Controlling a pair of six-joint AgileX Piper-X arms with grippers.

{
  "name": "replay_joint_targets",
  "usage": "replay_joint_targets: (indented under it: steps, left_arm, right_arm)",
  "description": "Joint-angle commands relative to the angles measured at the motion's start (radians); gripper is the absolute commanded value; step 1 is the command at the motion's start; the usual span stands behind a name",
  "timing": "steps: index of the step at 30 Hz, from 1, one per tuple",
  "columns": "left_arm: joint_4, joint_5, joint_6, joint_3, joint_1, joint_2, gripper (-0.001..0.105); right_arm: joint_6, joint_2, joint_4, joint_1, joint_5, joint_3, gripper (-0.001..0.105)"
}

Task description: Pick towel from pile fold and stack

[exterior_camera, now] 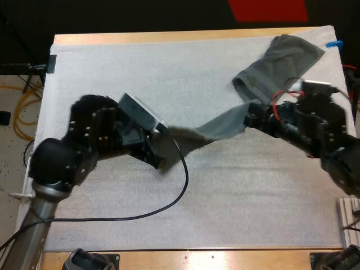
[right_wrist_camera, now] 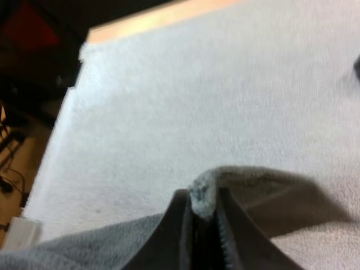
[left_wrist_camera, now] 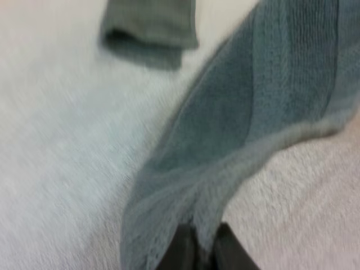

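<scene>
Spreading step, I judge: dark grey-green cloth towel (exterior_camera: 216, 128) stretched mid white mat (exterior_camera: 112, 73), left gripper (left_wrist_camera: 198, 250) clenched on its 9 o'clock end, right gripper (right_wrist_camera: 203, 225) pinching its 3 o'clock end. Next: lay flat, fold. A crumpled grey-green towel (exterior_camera: 281, 59) lies at 1 o'clock

Bright, even overhead light on white mat (exterior_camera: 112, 79) – surface pale, flat. Faint soft shadow under lifted towel (exterior_camera: 222, 122) near mat's centre. Left wrist view: dark shadow edging second towel (left_wrist_camera: 152, 22). Right wrist view: towel's underside dim. Beyond far edge of table (exterior_camera: 169, 37) – darkness.
</scene>
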Motion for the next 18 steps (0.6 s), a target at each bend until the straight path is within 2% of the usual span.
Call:
replay_joint_targets:
  steps: [1,4,9,14,18]
  left_arm:
    - [0.0,0.004,-0.002,-0.021,-0.003,-0.002,0.0]
    - [0.018,0.007,-0.002,-0.042,-0.006,-0.015,0.0]
    - [0.129,0.005,-0.006,-0.042,-0.013,-0.055,0.0]
    - [0.208,0.005,-0.023,-0.042,-0.034,-0.126,0.0]
    - [0.262,0.013,-0.028,-0.042,-0.047,-0.154,0.0]
  right_arm:
    - [-0.015,-0.011,0.052,-0.001,0.009,-0.024,0.0]
    - [-0.029,-0.035,0.141,0.02,0.009,-0.065,0.0]
    - [-0.023,-0.071,0.273,0.108,0.012,-0.096,0.0]
    - [0.044,-0.111,0.476,0.236,0.06,-0.124,0.0]
    - [0.098,-0.13,0.555,0.321,0.103,-0.144,0.0]
